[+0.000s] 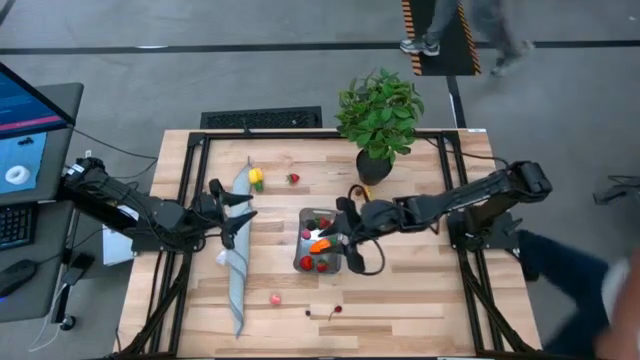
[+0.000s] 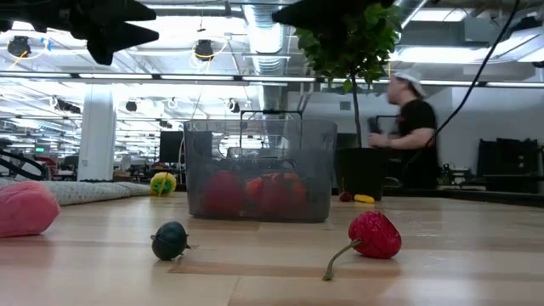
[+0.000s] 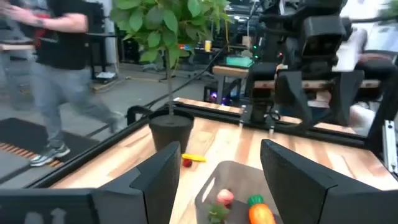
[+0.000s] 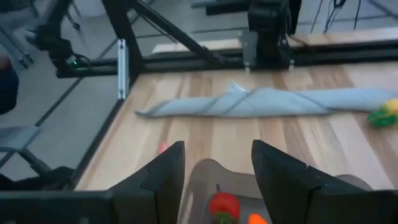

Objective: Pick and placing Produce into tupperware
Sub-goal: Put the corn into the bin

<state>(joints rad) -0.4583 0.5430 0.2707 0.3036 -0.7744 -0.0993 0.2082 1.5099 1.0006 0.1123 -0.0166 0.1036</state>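
Observation:
The clear greyish tupperware (image 1: pixel 318 240) stands mid-table and holds red pieces (image 4: pixel 224 204) and an orange carrot (image 3: pixel 260 213). My right gripper (image 4: pixel 217 180) hovers open well above its right side, with nothing between the fingers. My left gripper (image 1: pixel 240 215) hangs open and level over the grey cloth strip (image 1: pixel 240 250), pointing toward the tupperware. Loose produce lies on the wood: a yellow piece (image 1: pixel 256 177) and a red berry (image 1: pixel 293 178) at the far side, and a pink piece (image 1: pixel 275 298), a dark ball (image 2: pixel 170 240) and a stemmed red berry (image 2: pixel 374 235) near the front.
A potted leafy plant (image 1: pixel 378 125) stands at the far edge, right of centre, with a yellow piece (image 3: pixel 194 158) and a red one (image 3: pixel 186 163) by its pot. A black frame rims the table (image 1: pixel 200 150). A person walks in the room beyond.

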